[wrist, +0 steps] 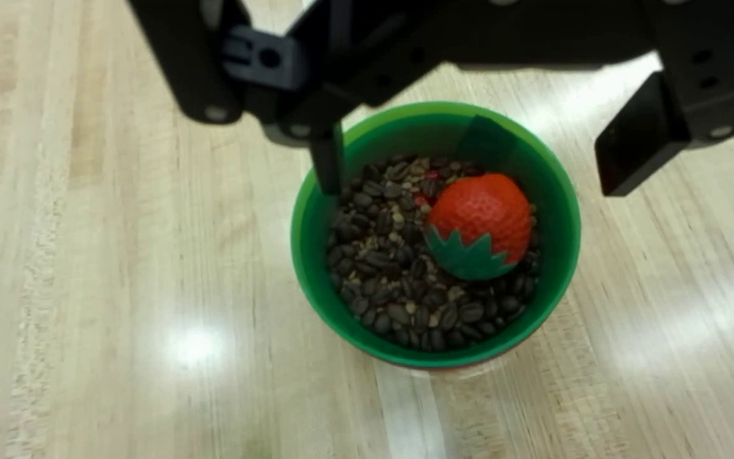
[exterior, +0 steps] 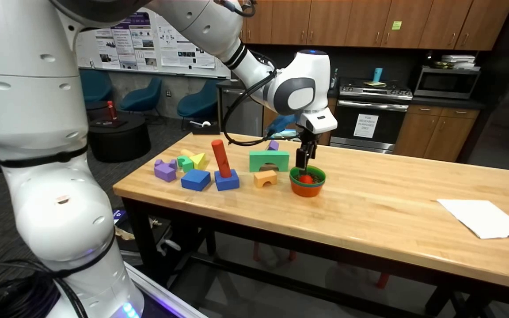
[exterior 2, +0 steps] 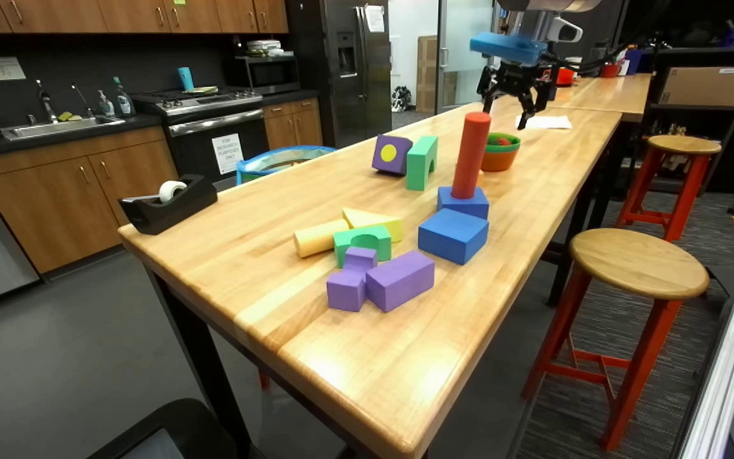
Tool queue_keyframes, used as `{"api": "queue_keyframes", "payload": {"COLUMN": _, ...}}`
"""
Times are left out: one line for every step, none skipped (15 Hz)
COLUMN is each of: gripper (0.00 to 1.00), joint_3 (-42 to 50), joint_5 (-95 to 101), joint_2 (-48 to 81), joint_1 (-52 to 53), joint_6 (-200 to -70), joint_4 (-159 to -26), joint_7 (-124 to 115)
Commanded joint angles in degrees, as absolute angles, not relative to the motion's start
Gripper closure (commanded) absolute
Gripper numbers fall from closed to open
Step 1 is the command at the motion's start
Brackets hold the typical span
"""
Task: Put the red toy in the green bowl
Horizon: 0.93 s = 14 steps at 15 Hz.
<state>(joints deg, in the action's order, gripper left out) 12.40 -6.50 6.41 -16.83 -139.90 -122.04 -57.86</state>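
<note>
The red toy (wrist: 485,213), round with a green leafy cap, lies among dark beans inside the green bowl (wrist: 561,245). The toy also shows in both exterior views (exterior: 305,179) (exterior 2: 503,141). The green bowl (exterior 2: 504,148) sits nested in an orange bowl (exterior: 306,190) on the table. My gripper (wrist: 475,166) is open and empty above the bowl, with its fingers spread apart and the toy between and below them, not touched. In an exterior view my gripper (exterior 2: 505,123) hangs just over the bowl's rim.
A tall red cylinder (exterior: 221,157) stands on a blue block beside another blue block (exterior: 195,179). A green arch (exterior: 269,160) and an orange arch (exterior: 265,178) stand close to the bowl. Purple blocks (exterior 2: 399,280), a tape dispenser (exterior 2: 169,204) and white paper (exterior: 486,218) lie farther off.
</note>
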Motion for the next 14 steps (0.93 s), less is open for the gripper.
{"api": "queue_keyframes", "payload": {"gripper": 0.00, "joint_3": 13.92, "joint_5": -7.05, "joint_2": 1.98, "joint_1": -15.74, "joint_6": -139.69, "joint_4": -125.27, "joint_7": -56.35}}
{"api": "queue_keyframes", "payload": {"gripper": 0.00, "joint_3": 14.07, "joint_5": -6.55, "joint_2": -0.32, "joint_1": -15.73, "joint_6": -140.54, "joint_4": -127.23, "joint_7": -55.88}}
{"api": "queue_keyframes", "payload": {"gripper": 0.00, "joint_3": 14.15, "joint_5": -6.43, "joint_2": -2.84, "joint_1": -15.85, "joint_6": -140.58, "joint_4": -129.18, "joint_7": -54.82}}
{"api": "queue_keyframes", "payload": {"gripper": 0.00, "joint_3": 14.18, "joint_5": -6.59, "joint_2": -5.16, "joint_1": -16.02, "joint_6": -140.30, "joint_4": -130.87, "joint_7": -53.57}}
{"api": "queue_keyframes", "payload": {"gripper": 0.00, "joint_3": 14.27, "joint_5": -6.36, "joint_2": -8.36, "joint_1": -16.28, "joint_6": -139.48, "joint_4": -133.15, "joint_7": -51.81}}
{"api": "queue_keyframes", "payload": {"gripper": 0.00, "joint_3": 14.36, "joint_5": -6.37, "joint_2": -11.64, "joint_1": -16.59, "joint_6": -138.35, "joint_4": -135.34, "joint_7": -49.94}}
{"api": "queue_keyframes", "payload": {"gripper": 0.00, "joint_3": 14.47, "joint_5": -6.69, "joint_2": -14.65, "joint_1": -16.92, "joint_6": -137.62, "joint_4": -137.37, "joint_7": -47.44}}
{"api": "queue_keyframes", "payload": {"gripper": 0.00, "joint_3": 14.66, "joint_5": -6.85, "joint_2": -17.72, "joint_1": -17.27, "joint_6": -137.17, "joint_4": -139.58, "joint_7": -44.72}}
{"api": "queue_keyframes", "payload": {"gripper": 0.00, "joint_3": 14.82, "joint_5": -6.54, "joint_2": -20.88, "joint_1": -17.78, "joint_6": -136.02, "joint_4": -141.75, "joint_7": -42.37}}
{"api": "queue_keyframes", "payload": {"gripper": 0.00, "joint_3": 14.88, "joint_5": -5.87, "joint_2": -24.21, "joint_1": -18.49, "joint_6": -134.33, "joint_4": -143.94, "joint_7": -39.61}}
{"api": "queue_keyframes", "payload": {"gripper": 0.00, "joint_3": 14.91, "joint_5": -4.31, "joint_2": -27.53, "joint_1": -19.47, "joint_6": -131.87, "joint_4": -146.32, "joint_7": -36.04}}
{"api": "queue_keyframes", "payload": {"gripper": 0.00, "joint_3": 14.75, "joint_5": -2.63, "joint_2": -30.49, "joint_1": -20.62, "joint_6": -129.40, "joint_4": -148.42, "joint_7": -32.88}}
{"api": "queue_keyframes", "payload": {"gripper": 0.00, "joint_3": 14.79, "joint_5": -1.31, "joint_2": -32.49, "joint_1": -21.84, "joint_6": -127.04, "joint_4": -150.07, "joint_7": -29.76}}
{"api": "queue_keyframes", "payload": {"gripper": 0.00, "joint_3": 14.96, "joint_5": -0.48, "joint_2": -34.20, "joint_1": -22.77, "joint_6": -125.26, "joint_4": -151.48, "joint_7": -26.31}}
